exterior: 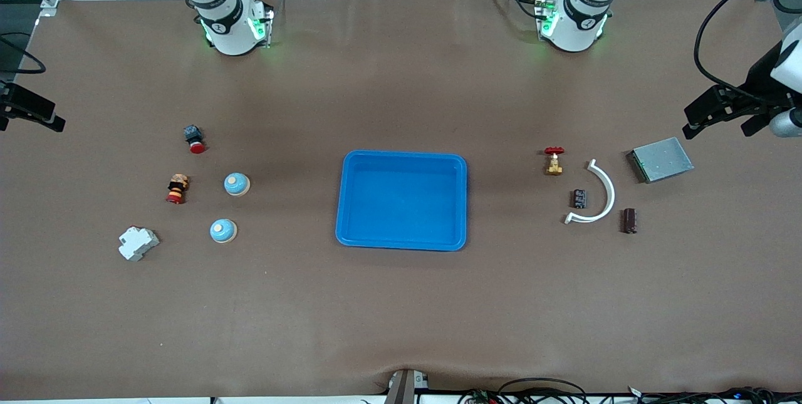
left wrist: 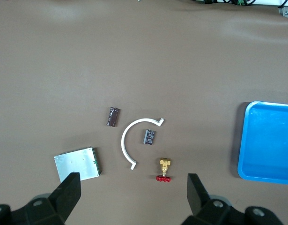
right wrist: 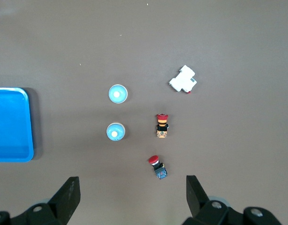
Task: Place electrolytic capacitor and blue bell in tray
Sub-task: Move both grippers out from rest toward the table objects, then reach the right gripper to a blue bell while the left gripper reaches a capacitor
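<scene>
The empty bright-blue tray [exterior: 401, 200] lies mid-table. Two blue bells [exterior: 237, 184] [exterior: 222, 230] stand toward the right arm's end. A dark brown cylindrical capacitor [exterior: 629, 220] and a smaller black one [exterior: 579, 198] lie toward the left arm's end. My left gripper [left wrist: 133, 197] is open and empty, high over the table beside the valve [left wrist: 164, 169]; its view shows both capacitors [left wrist: 113, 116] [left wrist: 149, 137]. My right gripper [right wrist: 132, 197] is open and empty, high over the table beside a red-capped push button [right wrist: 157, 167]; its view shows both bells [right wrist: 118, 93] [right wrist: 115, 131]. Both grippers show in the front view.
A white curved strip [exterior: 600, 194], a brass valve with a red wheel [exterior: 554, 161] and a grey metal box [exterior: 661, 159] lie by the capacitors. A push button [exterior: 194, 138], a striped button [exterior: 177, 188] and a white breaker [exterior: 138, 243] lie by the bells.
</scene>
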